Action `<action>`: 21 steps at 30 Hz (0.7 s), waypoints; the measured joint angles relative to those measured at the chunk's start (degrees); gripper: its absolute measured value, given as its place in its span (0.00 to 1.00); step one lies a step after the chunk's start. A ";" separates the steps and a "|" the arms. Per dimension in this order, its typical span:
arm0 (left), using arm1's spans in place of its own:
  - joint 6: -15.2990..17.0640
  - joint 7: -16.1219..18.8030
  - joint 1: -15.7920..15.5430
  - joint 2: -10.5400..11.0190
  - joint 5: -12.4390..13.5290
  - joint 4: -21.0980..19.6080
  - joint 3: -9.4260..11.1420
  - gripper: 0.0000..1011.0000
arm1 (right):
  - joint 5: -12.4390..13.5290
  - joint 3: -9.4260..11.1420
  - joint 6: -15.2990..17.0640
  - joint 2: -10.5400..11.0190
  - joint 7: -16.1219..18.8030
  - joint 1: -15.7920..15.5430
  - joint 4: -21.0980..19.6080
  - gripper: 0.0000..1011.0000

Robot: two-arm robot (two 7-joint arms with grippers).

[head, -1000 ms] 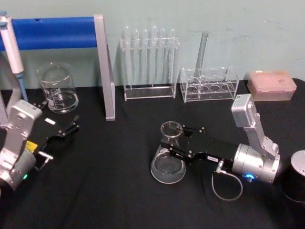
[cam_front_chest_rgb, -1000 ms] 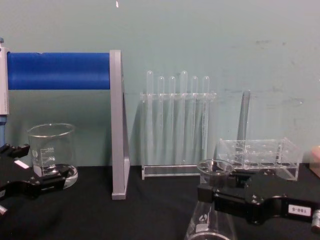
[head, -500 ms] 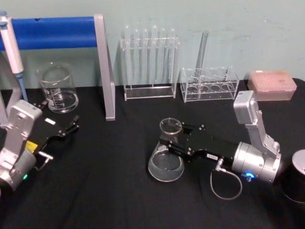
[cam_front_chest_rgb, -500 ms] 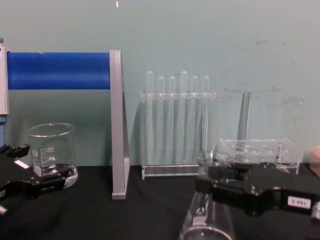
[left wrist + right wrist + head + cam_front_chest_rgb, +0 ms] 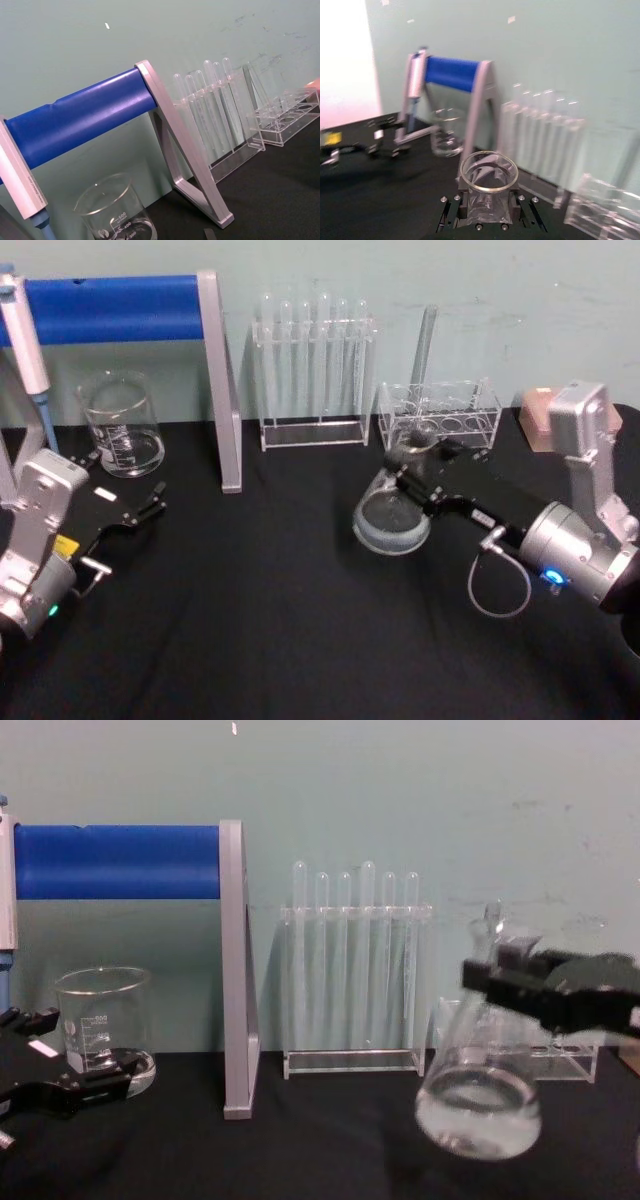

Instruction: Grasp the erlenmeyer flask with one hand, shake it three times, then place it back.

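The erlenmeyer flask (image 5: pixel 390 516) is clear glass with a little clear liquid in its wide base. It hangs tilted above the black table, just in front of the low rack. My right gripper (image 5: pixel 412 456) is shut on its neck, reaching in from the right. In the chest view the flask (image 5: pixel 478 1110) floats clear of the tabletop under the black right gripper (image 5: pixel 496 966). The right wrist view looks down into the flask's open mouth (image 5: pixel 489 192) between the black fingers (image 5: pixel 451 212). My left gripper (image 5: pixel 128 482) rests open at the left, beside the beaker.
A glass beaker (image 5: pixel 122 426) stands at back left by a blue-barred stand (image 5: pixel 112 296) with a grey leg (image 5: pixel 222 390). A tall test-tube rack (image 5: pixel 314 370), a low clear rack (image 5: pixel 440 416) and a pink box (image 5: pixel 540 408) line the back.
The right gripper has lifted the flask off the table and swung it back and to the right toward the racks, tilting it. The left arm has not moved.
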 joint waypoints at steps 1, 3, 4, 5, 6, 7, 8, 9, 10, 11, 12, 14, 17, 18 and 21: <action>0.00 0.00 0.00 0.00 0.00 0.00 0.00 0.99 | 0.00 0.00 0.00 0.00 0.00 0.00 0.00 0.45; 0.00 0.00 0.00 0.00 0.00 0.00 0.00 0.99 | -0.27 1.50 0.43 -0.37 -2.56 -1.48 -1.66 0.45; 0.00 0.00 0.00 0.00 0.00 0.00 0.00 0.99 | -0.47 2.39 0.72 -0.60 -3.99 -2.32 -2.46 0.45; 0.00 0.00 0.00 0.00 0.00 0.00 0.00 0.99 | -0.58 2.87 0.85 -0.73 -4.69 -2.79 -2.89 0.45; 0.00 0.00 0.00 0.00 0.00 0.00 0.00 0.99 | -0.67 3.20 0.94 -0.81 -5.21 -3.12 -3.13 0.45; 0.00 0.00 0.00 0.00 0.00 0.00 0.00 0.99 | -0.91 4.17 1.12 -1.02 -6.43 -3.90 -3.73 0.45; 0.00 0.00 0.00 0.00 0.00 0.00 0.00 0.99 | -1.03 4.56 1.21 -1.11 -6.98 -4.22 -3.97 0.45; 0.00 0.00 0.00 0.00 0.00 0.00 0.00 0.99 | -1.17 4.96 1.27 -1.21 -7.45 -4.54 -4.22 0.45; 0.00 0.00 0.00 0.00 0.00 0.00 0.00 0.99 | -1.31 5.33 1.32 -1.30 -7.89 -4.82 -4.42 0.45; 0.00 0.00 0.00 0.00 0.00 0.00 0.00 0.99 | -1.57 5.99 1.44 -1.48 -8.58 -5.29 -4.74 0.45; 0.00 0.00 0.00 0.00 0.00 0.00 0.00 0.99 | -1.69 6.28 1.50 -1.56 -8.83 -5.48 -4.87 0.45; 0.00 0.00 0.00 0.00 0.00 0.00 0.00 0.99 | -2.06 6.88 1.63 -1.77 -9.29 -5.91 -5.18 0.45; 0.00 0.00 0.00 0.00 0.00 0.00 0.00 0.99 | -2.65 7.25 1.74 -2.09 -9.42 -6.20 -5.41 0.45; 0.00 0.00 0.00 0.00 0.00 0.00 0.00 0.99 | -2.82 7.26 1.76 -2.17 -9.34 -6.22 -5.43 0.45; 0.00 0.00 0.00 0.00 0.00 0.00 0.00 0.99 | -3.46 6.91 1.88 -2.55 -8.43 -6.07 -5.45 0.45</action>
